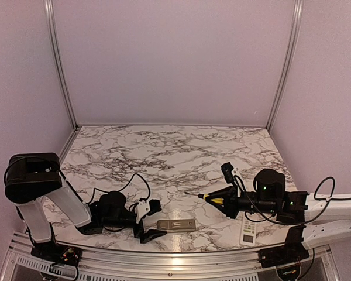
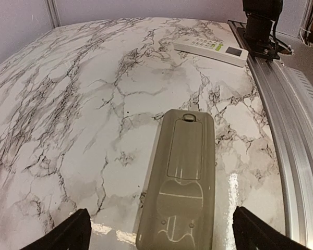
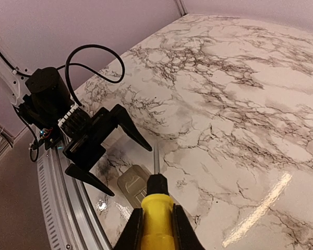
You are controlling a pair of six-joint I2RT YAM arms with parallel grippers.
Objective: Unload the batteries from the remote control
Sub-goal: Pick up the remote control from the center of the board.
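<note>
Grey flat remote control (image 2: 180, 182), batteries judged hidden inside, was seen unclamped within the wide-open left hand (image 1: 154, 219), so it could be skidded by the yellow-handled screwdriver (image 3: 157, 211) gripped in the right hand (image 3: 157, 237).

Tabletop (image 2: 68, 104): marble-print, smooth, glossy, throws glare. Grey remote (image 2: 182, 177): smooth plastic, satin sheen. White remote (image 2: 211, 48): matt plastic. Edge rail (image 2: 292, 135): ribbed bare metal, dull shine. Screwdriver (image 3: 156, 213): glossy yellow plastic handle, thin metal shaft. Left gripper (image 3: 131, 172): matt black plastic.
</note>
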